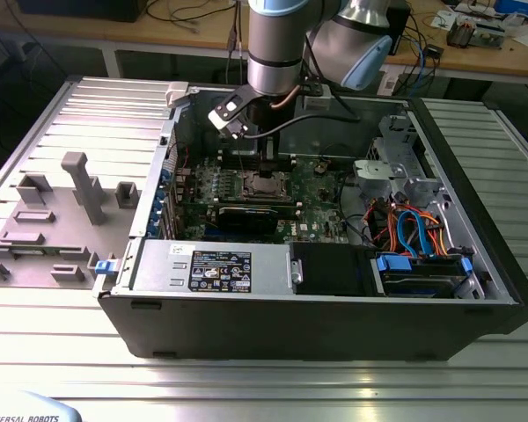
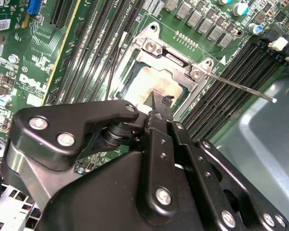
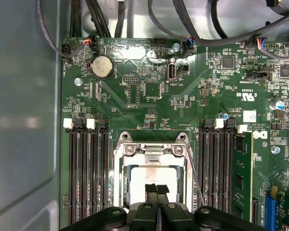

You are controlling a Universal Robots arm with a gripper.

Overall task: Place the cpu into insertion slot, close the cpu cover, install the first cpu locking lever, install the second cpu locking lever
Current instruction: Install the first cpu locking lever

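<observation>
- Open computer case (image 1: 334, 303) lying on its side on the ribbed metal surface (image 1: 246, 378), with the arm (image 1: 277, 44) reaching down into it from above.
- Hand (image 1: 268, 158) low inside the case, directly over the insertion slot (image 1: 266, 186) near the middle of the green motherboard (image 3: 135, 101).
- In both wrist views, black fingers (image 3: 152, 190) pressed together with nothing visible between them. Tips over the middle of the cpu (image 3: 151, 174); contact with the chip impossible to tell.
- Cpu seen as a pale square seated in the insertion slot, inside the square opening of the cpu cover (image 3: 151, 156).
- Cpu cover apparently lying flat around the chip, with two screw heads along one edge of the silvery frame.
- Locking lever (image 2: 241, 87): a thin bright rod standing out from one corner of the frame, passing over the black memory slots (image 3: 86, 168) with its far end free. In the first wrist view, the other locking lever running just beside one edge of the cover.
- Memory slots in banks on both sides of the socket, with one green memory module (image 3: 242, 178) upright in a slot of one bank.
- Round coin cell (image 3: 102, 66) on the motherboard, well apart from the socket.
- At the exterior view's left, grey fixtures (image 1: 79, 189) on the surface beside the case. At its right, blue and orange cables (image 1: 414, 224) inside the case.
</observation>
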